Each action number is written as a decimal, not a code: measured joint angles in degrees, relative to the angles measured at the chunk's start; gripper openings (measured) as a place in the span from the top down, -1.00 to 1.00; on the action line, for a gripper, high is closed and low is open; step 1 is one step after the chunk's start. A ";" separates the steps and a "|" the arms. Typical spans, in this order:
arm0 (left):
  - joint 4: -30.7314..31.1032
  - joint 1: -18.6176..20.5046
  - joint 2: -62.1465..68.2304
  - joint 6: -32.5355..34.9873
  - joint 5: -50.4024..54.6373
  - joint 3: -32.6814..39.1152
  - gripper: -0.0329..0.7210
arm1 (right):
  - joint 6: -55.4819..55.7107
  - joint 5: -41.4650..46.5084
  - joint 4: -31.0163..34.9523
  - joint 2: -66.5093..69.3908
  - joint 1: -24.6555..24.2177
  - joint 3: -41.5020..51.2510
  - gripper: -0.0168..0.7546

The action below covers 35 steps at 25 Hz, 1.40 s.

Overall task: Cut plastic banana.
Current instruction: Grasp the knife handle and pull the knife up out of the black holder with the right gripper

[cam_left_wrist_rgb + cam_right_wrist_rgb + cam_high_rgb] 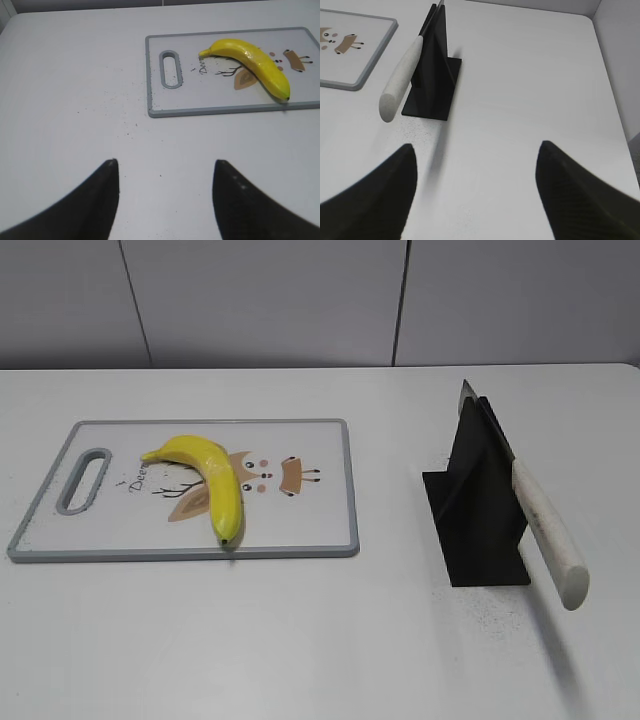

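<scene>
The plastic banana (212, 480) lies whole on a white cutting board with a grey rim (348, 490), dark tip toward the front edge. It also shows in the left wrist view (255, 62) on the board (148, 75). A knife with a white handle (545, 530) rests slanted in a black stand (480, 510), handle toward the front; the right wrist view shows the handle (402, 77) and stand (432, 80). My left gripper (165, 165) is open and empty above the table, well short of the board. My right gripper (476, 150) is open and empty, short of the knife stand. Neither gripper shows in the exterior view.
The white table (300, 640) carries a scatter of dark specks near the stand (490, 615) and left of the board (125, 120). A grey panelled wall (300, 300) stands behind the table. The table's right edge shows in the right wrist view (615, 100).
</scene>
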 joint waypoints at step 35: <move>0.00 0.00 0.00 0.00 0.00 0.00 -0.51 | -0.01 0.23 -0.23 2.98 0.00 -1.46 -0.44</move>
